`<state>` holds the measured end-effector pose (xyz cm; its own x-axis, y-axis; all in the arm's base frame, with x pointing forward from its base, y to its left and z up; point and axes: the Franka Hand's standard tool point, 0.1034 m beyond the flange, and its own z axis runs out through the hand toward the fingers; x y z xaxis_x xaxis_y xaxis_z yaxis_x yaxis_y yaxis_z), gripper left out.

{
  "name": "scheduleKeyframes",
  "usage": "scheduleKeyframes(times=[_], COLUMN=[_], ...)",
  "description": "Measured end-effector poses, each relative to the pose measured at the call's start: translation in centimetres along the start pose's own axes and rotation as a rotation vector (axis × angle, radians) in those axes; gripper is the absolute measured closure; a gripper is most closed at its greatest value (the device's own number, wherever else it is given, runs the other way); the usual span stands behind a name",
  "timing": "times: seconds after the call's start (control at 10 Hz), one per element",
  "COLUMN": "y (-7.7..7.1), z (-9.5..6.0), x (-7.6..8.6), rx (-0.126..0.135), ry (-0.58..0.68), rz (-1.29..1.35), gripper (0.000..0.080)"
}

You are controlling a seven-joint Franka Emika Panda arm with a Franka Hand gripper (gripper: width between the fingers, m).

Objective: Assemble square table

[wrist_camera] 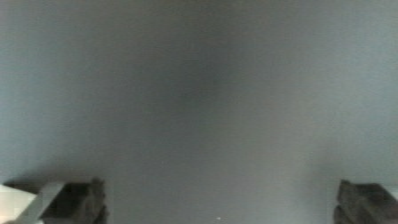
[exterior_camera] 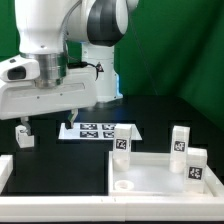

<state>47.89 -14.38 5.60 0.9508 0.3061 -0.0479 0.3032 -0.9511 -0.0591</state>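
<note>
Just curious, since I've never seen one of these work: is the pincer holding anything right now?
No, the pincer stands wide open in the wrist view, with only bare grey background between its dark fingertips.

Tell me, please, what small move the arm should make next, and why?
Probably move the tool left, toward the loose white block: its jaws stand wide open and hold nothing, and the wrist view shows a white block's corner at lower left. Three leg blocks stand on the tabletop slab toward the exterior view's right and the loose one lies at left, so it must travel left.
</note>
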Motion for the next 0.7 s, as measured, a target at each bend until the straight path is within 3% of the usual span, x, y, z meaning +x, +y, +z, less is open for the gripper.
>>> scheduleKeyframes(times=[0.1,0.3,0.4,0.5,0.6,0.7], y=[0.2,1.6,2.7,3.6,3.9,3.6], z=[0.0,0.9,1.0,1.2,1.3,1.4], x=[-0.2,-3.0,-3.6,-4.2,-4.3,-4.1], rx=[-0.001,0.016,-0.005,0.005,0.031,0.034], ry=[0.000,-0.143,-0.222,-0.299,-0.356,-0.410], rz=[0.003,-0.008,-0.031,-0.048,-0.033,-0.031], gripper=[0.0151,0.0151,0.0151,0.0151,0.0151,0.0151])
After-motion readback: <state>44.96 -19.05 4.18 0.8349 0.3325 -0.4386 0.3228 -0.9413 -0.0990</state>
